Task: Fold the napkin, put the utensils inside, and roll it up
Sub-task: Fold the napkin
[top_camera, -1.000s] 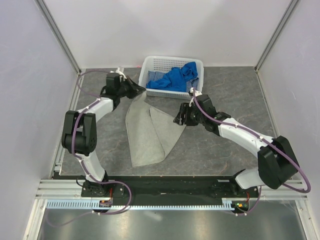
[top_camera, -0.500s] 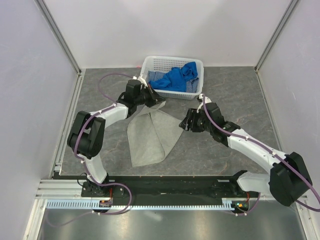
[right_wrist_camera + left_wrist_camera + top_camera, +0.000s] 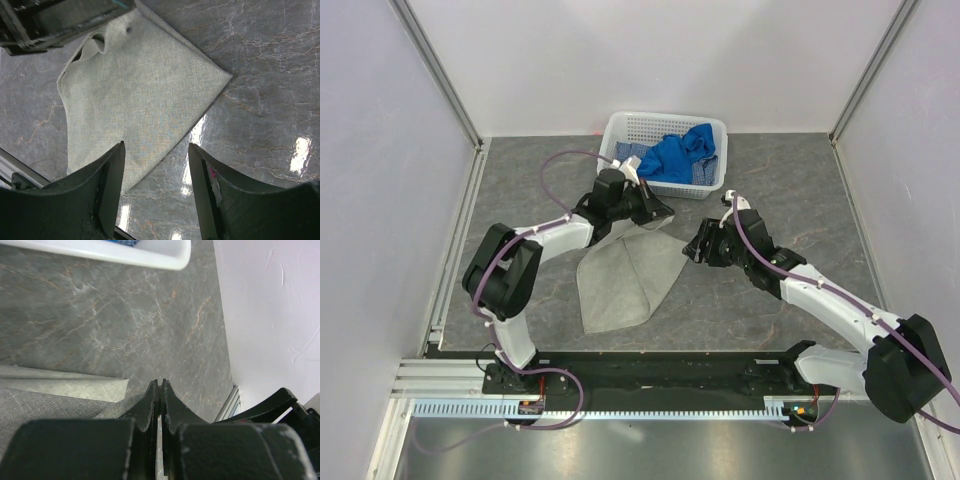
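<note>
The grey-beige napkin [image 3: 620, 280] lies on the table, doubled over into a rough triangle. My left gripper [image 3: 660, 213] is shut on the napkin's far corner, just in front of the basket. In the left wrist view its jaws [image 3: 161, 385] are pressed together and cloth [image 3: 60, 395] runs up to them from the left. My right gripper [image 3: 695, 248] hovers open just right of the napkin's right point. In the right wrist view the napkin [image 3: 140, 95] spreads beyond the open right gripper [image 3: 156, 150]. The utensils are out of view.
A white basket [image 3: 620, 125] holding bright blue cloths [image 3: 672, 157] stands at the back of the table, right behind the left gripper; its rim [image 3: 150, 255] shows in the left wrist view. White walls enclose the table on three sides.
My left gripper has carried the napkin's corner from the back left to the right, laying the cloth over itself. The right gripper has drifted slightly right and stayed open.
</note>
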